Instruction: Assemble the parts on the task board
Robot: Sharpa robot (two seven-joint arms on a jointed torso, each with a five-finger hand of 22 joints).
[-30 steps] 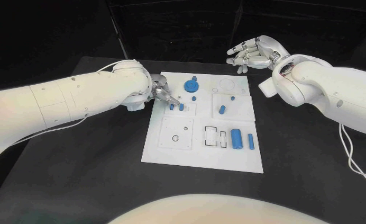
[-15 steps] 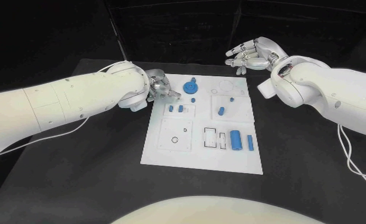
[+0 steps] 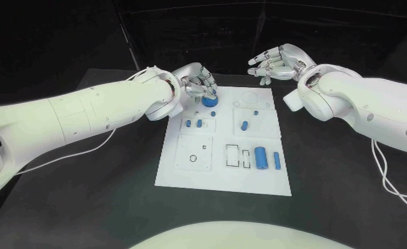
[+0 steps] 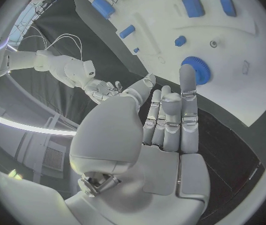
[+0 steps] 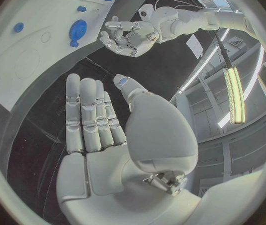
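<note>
With the silver left hand [image 3: 197, 82] held empty and fingers partly curled just above the round blue toothed gear part [image 3: 209, 100] at the far end of the white task board [image 3: 222, 179], and the silver right hand [image 3: 276, 63] empty and spread beyond the board's far edge, the step in hand appears to be the approach to the gear, and the next move calls for lowering the fingers to grip it.

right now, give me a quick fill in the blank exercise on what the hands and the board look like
1. The left hand hovers above the round blue ____ at the task board's far end.
2. The right hand holds ____.
3. The task board lies on a ____ table.
4. The large blue cylinder lies ____ on the board.

Missing words: gear; nothing; black; flat
</note>
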